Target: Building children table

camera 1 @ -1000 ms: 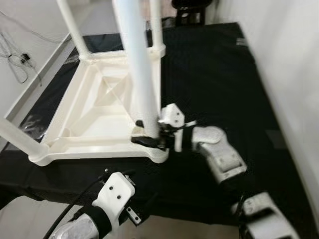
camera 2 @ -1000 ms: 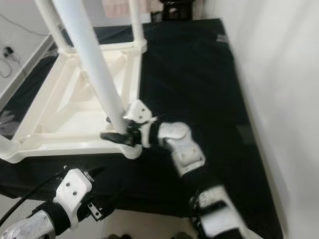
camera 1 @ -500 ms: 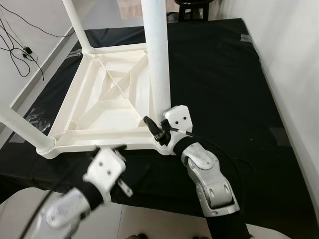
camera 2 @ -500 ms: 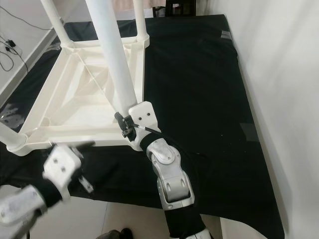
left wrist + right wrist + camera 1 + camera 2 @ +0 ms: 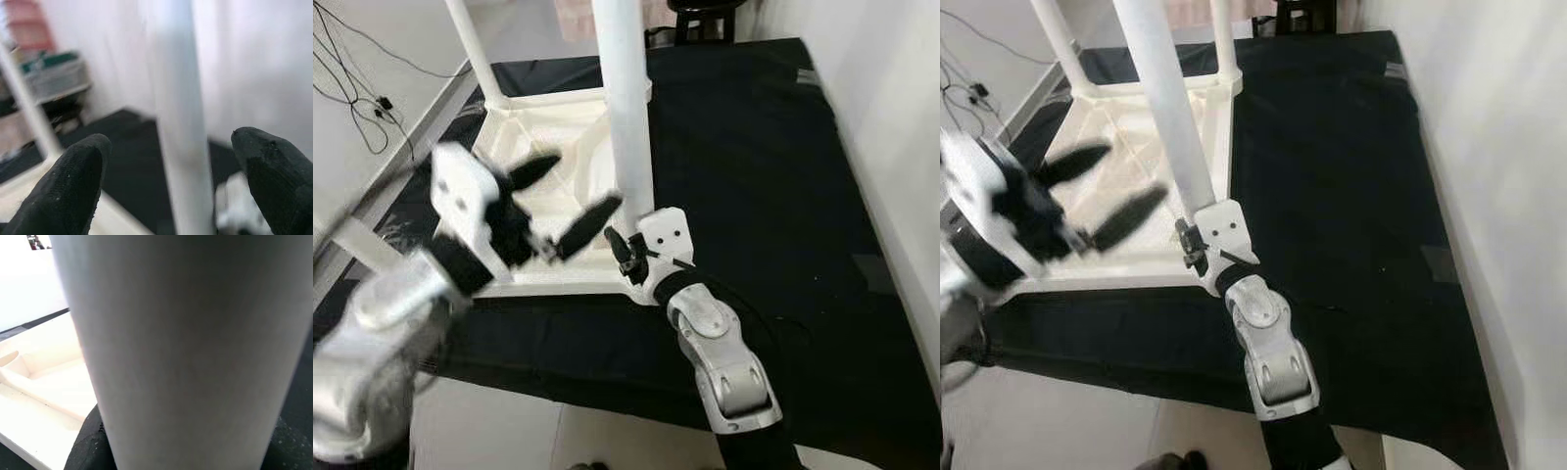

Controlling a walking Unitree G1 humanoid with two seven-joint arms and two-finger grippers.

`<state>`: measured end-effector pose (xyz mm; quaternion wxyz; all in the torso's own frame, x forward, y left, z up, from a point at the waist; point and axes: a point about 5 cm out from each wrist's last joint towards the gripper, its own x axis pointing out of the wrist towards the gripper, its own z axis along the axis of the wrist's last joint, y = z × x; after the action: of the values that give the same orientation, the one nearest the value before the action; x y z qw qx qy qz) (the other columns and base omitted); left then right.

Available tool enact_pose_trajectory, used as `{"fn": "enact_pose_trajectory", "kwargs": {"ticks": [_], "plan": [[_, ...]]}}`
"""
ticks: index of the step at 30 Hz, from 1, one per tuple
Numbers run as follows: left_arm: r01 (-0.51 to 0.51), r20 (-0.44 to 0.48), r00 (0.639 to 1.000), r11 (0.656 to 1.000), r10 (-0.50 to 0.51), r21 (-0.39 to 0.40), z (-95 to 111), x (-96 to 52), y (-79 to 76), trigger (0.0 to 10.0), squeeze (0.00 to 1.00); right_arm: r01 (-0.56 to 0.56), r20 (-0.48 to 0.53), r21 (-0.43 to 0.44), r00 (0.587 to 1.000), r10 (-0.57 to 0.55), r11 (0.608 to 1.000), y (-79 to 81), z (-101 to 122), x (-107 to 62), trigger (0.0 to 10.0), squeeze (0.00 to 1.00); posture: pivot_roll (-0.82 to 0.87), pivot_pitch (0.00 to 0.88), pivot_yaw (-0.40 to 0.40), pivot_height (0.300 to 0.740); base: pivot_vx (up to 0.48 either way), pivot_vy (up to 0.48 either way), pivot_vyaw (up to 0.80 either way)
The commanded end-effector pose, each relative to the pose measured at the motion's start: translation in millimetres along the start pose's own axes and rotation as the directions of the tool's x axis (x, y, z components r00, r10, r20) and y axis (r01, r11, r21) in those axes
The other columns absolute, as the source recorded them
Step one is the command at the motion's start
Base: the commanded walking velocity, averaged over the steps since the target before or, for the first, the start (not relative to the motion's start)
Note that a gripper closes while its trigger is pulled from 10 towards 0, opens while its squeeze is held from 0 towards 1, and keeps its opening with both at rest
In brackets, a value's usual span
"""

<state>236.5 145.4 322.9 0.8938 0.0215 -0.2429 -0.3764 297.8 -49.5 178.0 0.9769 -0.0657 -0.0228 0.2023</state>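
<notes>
While my right gripper (image 5: 625,253) stays clamped low on the near table leg (image 5: 625,108), right where the leg meets the corner socket of the upturned white tabletop (image 5: 570,137), my left arm has swung up from down by the cloth edge. Half a second ago my left gripper (image 5: 566,199) hung below the tabletop's near rim; now it is raised over the tray-like underside, blurred with motion, its two black fingers (image 5: 73,181) spread wide and aimed at the same leg. From the left wrist, the leg stands between the two fingertips but farther off, not yet touched.

My right fingers sit tight around the leg's base; the right wrist camera is pressed so close that the white tube covers nearly everything ahead of it.

The tabletop lies upside down on the black cloth (image 5: 754,147), beyond and to the left of my right gripper, with two other legs already standing at the far corners.

I judge this as bringing a second grip higher on the leg, so I can steady or press it home into the socket.
</notes>
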Motion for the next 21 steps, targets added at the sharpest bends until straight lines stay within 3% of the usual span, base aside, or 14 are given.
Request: {"fn": "enact_pose_trajectory", "kwargs": {"ticks": [1,2,4,5,6,13,18,21], "plan": [[0.000,-0.030,1.000,1.000,0.000,-0.017,-2,-4.6,4.8,10.0,1.00,0.040,-0.183,0.109,0.983,-0.020,0.993,6.7,-36,-2.6,10.0,0.00,0.03,0.140,0.117,0.740,0.000,0.000,0.00],[-0.005,-0.046,0.999,1.000,0.005,-0.008,-2,2.2,16.5,10.0,1.00,0.032,-0.179,0.111,0.984,-0.012,0.993,9.1,-35,-2.5,10.0,0.00,0.02,0.139,0.119,0.740,0.000,0.000,0.00],[-0.008,-0.056,0.998,1.000,0.007,-0.014,-3,6.1,21.6,10.0,1.00,0.030,-0.180,0.109,0.984,-0.010,0.994,9.8,-34,-3.0,10.0,0.00,0.02,0.138,0.119,0.740,0.000,0.000,0.00],[-0.008,-0.064,0.998,1.000,0.007,-0.024,-3,9.7,25.7,10.0,0.91,0.028,-0.178,0.108,0.984,-0.008,0.994,10.4,-34,-3.4,10.0,0.00,0.02,0.138,0.119,0.740,0.000,0.000,0.00],[-0.007,-0.071,0.997,0.999,0.004,-0.042,-6,15.0,30.2,10.0,0.00,0.027,-0.178,0.107,0.984,-0.007,0.994,10.7,-33,-3.9,10.0,0.00,0.02,0.140,0.119,0.740,0.000,0.000,0.00],[0.036,-0.104,0.993,0.989,-0.051,-0.142,-16,34.7,36.8,10.0,0.00,0.023,-0.175,0.107,0.985,-0.004,0.994,11.5,-31,-5.6,10.0,0.00,0.00,0.145,0.123,0.740,0.000,0.000,0.00],[0.090,-0.179,0.975,0.975,-0.127,-0.203,-33,43.6,29.2,9.5,0.00,0.022,-0.171,0.105,0.985,-0.004,0.994,12.6,-30,-6.1,10.0,0.00,0.00,0.152,0.126,0.740,0.000,0.000,0.00],[0.140,-0.211,0.960,0.966,-0.186,-0.217,-40,45.1,21.6,10.0,0.00,0.020,-0.170,0.103,0.986,-0.002,0.995,13.7,-30,-6.5,10.0,0.00,0.00,0.152,0.126,0.740,0.000,0.000,0.00]]}}
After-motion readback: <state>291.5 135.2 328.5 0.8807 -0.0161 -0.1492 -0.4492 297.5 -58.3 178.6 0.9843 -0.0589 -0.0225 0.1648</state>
